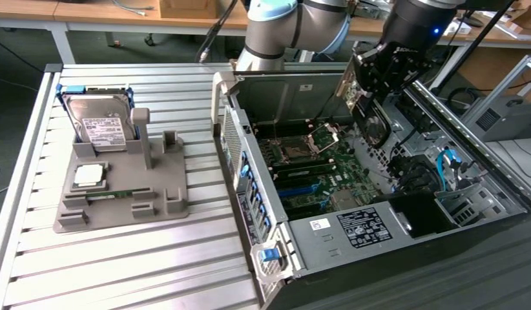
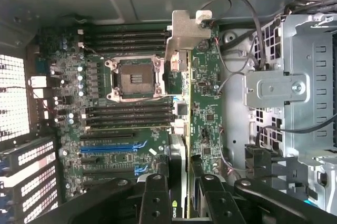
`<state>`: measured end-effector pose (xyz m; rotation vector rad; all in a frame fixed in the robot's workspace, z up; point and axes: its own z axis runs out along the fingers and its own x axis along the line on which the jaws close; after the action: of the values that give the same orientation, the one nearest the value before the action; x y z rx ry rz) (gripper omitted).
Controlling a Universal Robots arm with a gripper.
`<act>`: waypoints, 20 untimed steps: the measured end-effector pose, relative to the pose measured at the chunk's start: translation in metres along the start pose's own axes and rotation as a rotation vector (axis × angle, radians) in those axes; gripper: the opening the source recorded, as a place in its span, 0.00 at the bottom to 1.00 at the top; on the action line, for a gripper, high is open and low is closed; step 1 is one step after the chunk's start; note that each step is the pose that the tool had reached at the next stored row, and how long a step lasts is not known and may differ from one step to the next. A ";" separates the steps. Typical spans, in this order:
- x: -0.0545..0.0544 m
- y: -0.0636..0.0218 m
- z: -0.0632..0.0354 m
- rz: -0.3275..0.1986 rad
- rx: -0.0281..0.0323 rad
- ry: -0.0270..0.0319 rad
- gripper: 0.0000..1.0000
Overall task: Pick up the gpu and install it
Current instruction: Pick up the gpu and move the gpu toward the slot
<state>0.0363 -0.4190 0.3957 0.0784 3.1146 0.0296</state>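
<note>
gripper (image 1: 369, 87): fingers (image 2: 155, 197) clamped on the gpu (image 2: 179, 155), one each side of the card
gpu spot: held above the motherboard (image 1: 309, 171), far end of the open pc case (image 1: 287, 97)
hard drive (image 1: 97, 123): on the grey holder (image 1: 119, 194), exterior view's left

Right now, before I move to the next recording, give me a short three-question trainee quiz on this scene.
1. Fill in: the silver boxy part standing in the grey fixture on the exterior view's left is the ____.
2. Where is the gpu? A) in the grey fixture B) held over the open computer case C) already installed.
3. True or false: the gripper is closed on the gpu.
Key: 1 hard drive; 2 B; 3 true.
</note>
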 end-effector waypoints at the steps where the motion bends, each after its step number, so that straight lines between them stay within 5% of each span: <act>1: 0.000 -0.0008 0.0004 0.000 0.0001 0.0000 0.27; 20: 0.000 -0.0108 0.0157 0.000 0.0001 0.0000 0.27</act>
<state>0.0365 -0.4295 0.3798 0.0784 3.1146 0.0294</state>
